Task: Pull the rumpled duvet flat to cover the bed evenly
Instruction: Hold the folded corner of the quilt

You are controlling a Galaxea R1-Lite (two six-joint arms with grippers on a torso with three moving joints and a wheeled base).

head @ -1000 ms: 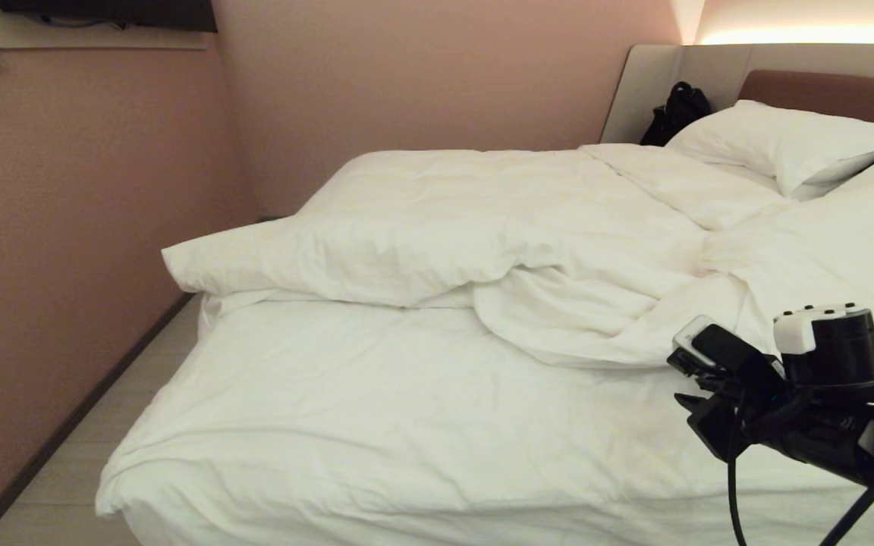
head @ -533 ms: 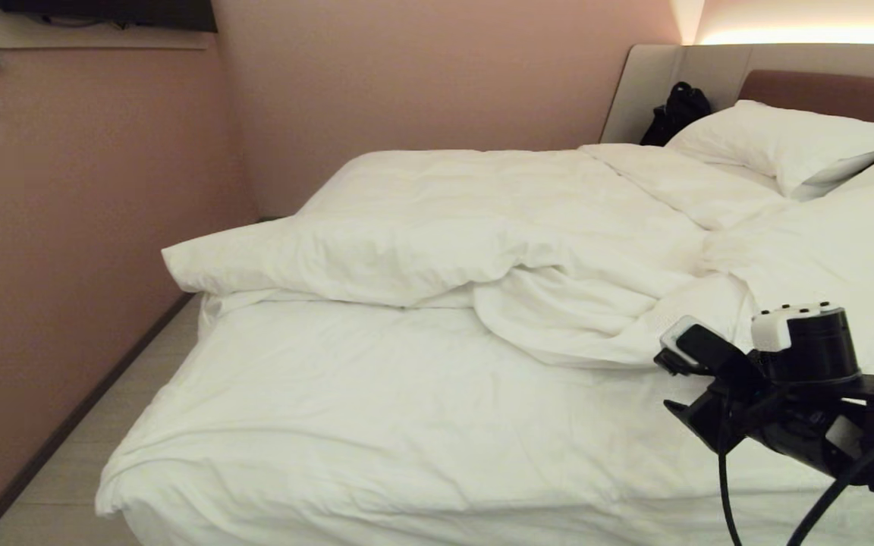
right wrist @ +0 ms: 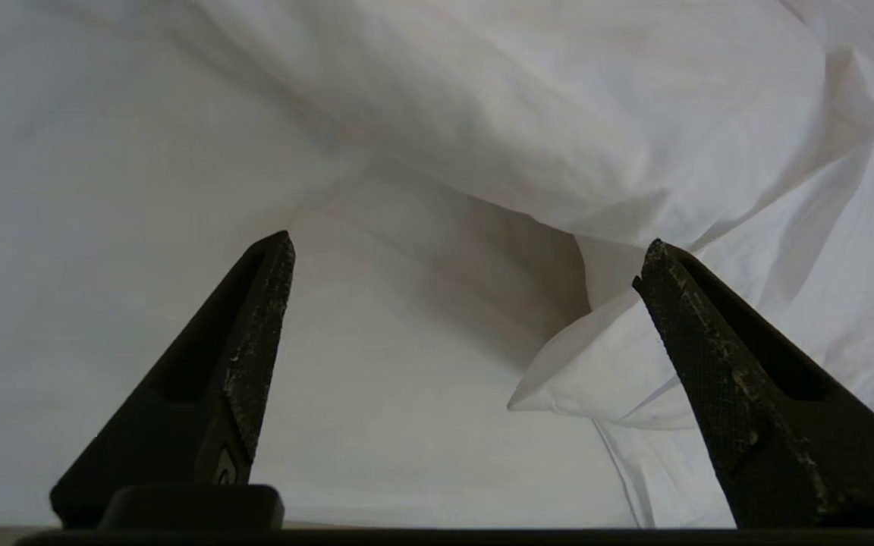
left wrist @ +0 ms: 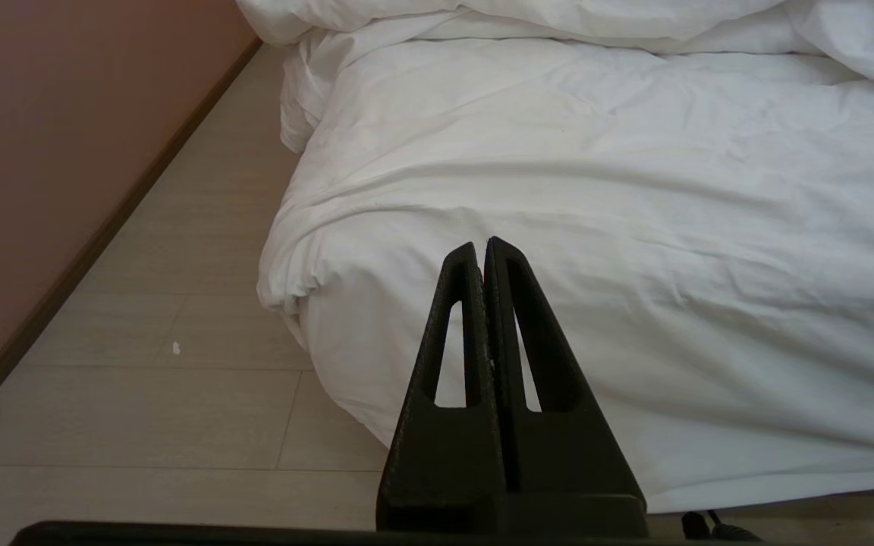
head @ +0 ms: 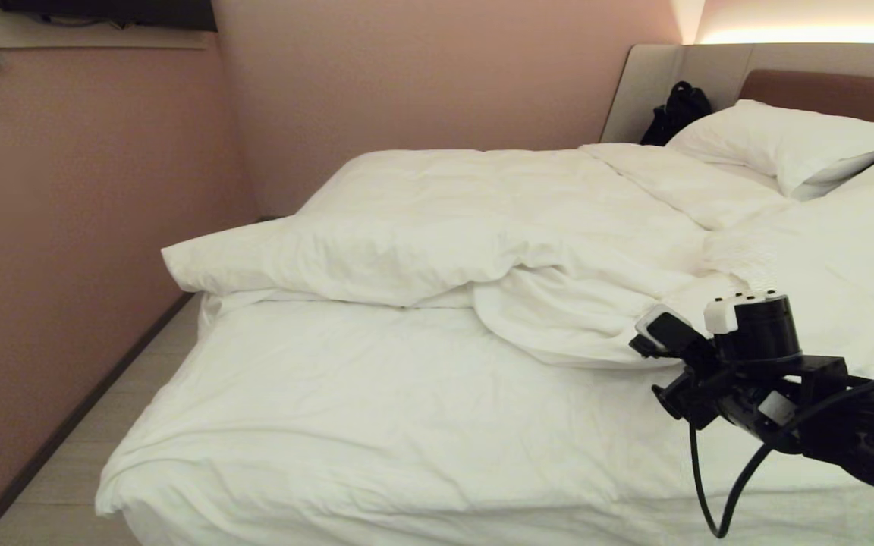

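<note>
Right gripper [right wrist: 467,250] fingers wide open, just before duvet [head: 482,227] edge; push in deep, then close. Left gripper [left wrist: 486,246] fingers closed, idle by bed [left wrist: 482,440].

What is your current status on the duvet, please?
Right gripper open, empty, facing the duvet edge. Left gripper shut, parked off the bed corner. Duvet bunched. Nothing blocking.

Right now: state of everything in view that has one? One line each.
duvet: rumpled, bunched toward the far side, not spread flat.
bed: near side bare, only the sheet showing.
pillows: at the headboard, one partly under the duvet.
right gripper: open, over the sheet, pointing at a folded duvet edge, holding nothing.
left gripper: shut, empty, off the foot corner of the bed.
</note>
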